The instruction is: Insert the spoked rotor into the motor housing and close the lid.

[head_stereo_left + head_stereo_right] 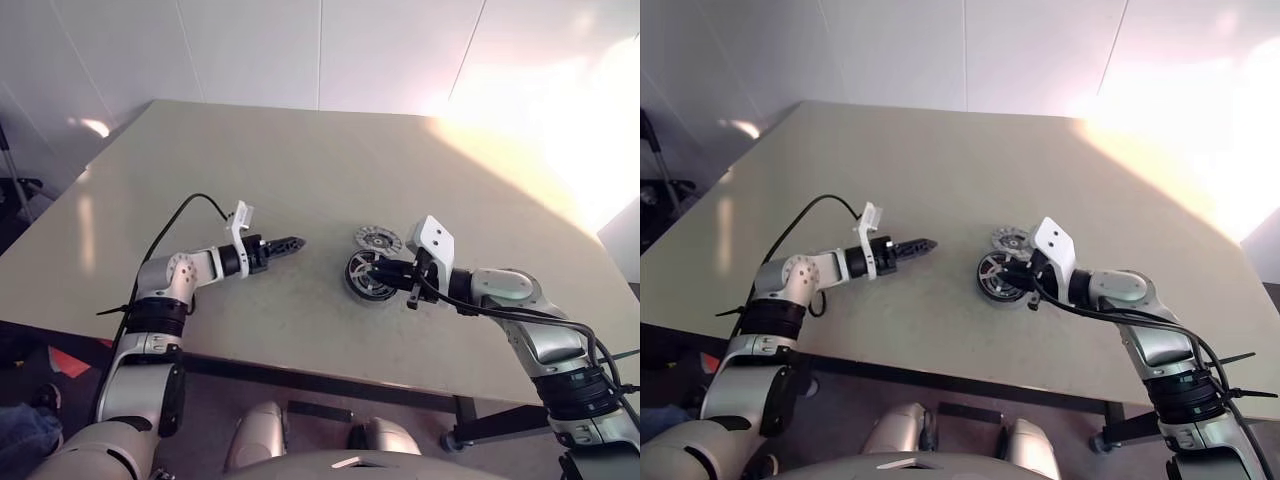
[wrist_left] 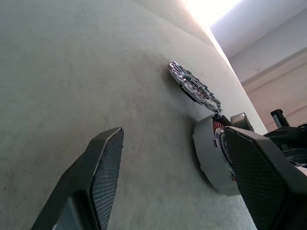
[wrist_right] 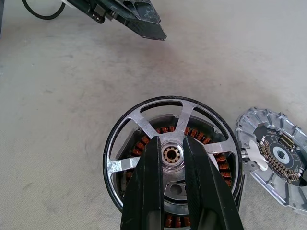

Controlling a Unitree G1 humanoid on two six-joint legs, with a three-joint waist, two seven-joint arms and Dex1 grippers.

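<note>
A: How is the spoked rotor (image 3: 172, 158) held?
B: Pinched by the right gripper (image 3: 173, 143) over the motor housing (image 2: 208, 158); it should be lowered level. The left gripper (image 1: 285, 243) is parted, empty.

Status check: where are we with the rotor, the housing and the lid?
Done, it seems: the dark-rimmed spoked rotor sits over the copper-wound round motor housing, though full seating is unclear. In hand: the right claw, nearly shut, pinches a spoke at its hub. Left: the pale grey slotted lid lies beside the housing on the table, not yet fitted. The left claw is open and empty.
</note>
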